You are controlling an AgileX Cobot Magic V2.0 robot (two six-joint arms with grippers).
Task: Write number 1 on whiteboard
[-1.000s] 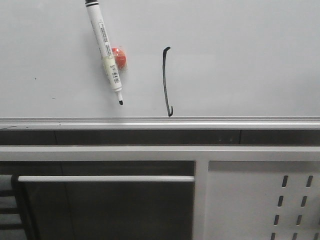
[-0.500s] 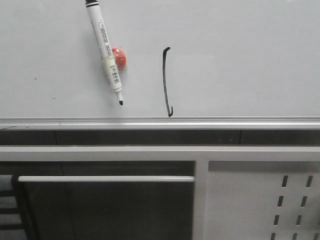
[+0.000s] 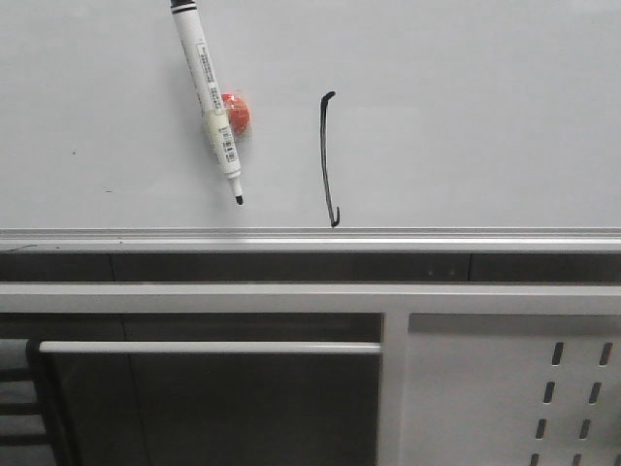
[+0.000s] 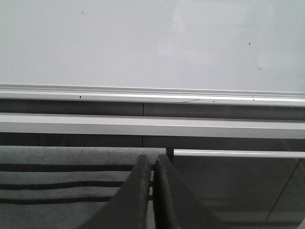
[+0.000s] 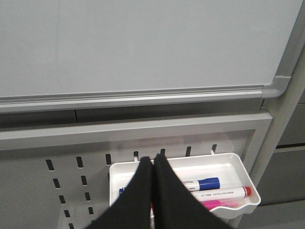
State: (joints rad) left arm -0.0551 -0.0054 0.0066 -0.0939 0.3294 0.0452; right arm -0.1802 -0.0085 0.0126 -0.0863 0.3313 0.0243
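One stroke, the number 1 (image 3: 327, 160), sits on the whiteboard (image 3: 466, 116), its hook just above the silver edge strip (image 3: 485, 236). Left gripper (image 4: 152, 164) and right gripper (image 5: 153, 164) both closed, empty. Risk: a careless sweep smudges the ink. Bare board right of the stroke; marker (image 3: 209, 97) left

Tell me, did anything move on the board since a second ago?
Hardly anything. In the front view the whole picture slid a tiny bit to the right together: the marker, the orange thing behind it, the number 1 and the frame below. That looks like the view shifting, not the things. The marker is still tilted on the whiteboard, left of the stroke, tip down. Nothing was grabbed or let go.
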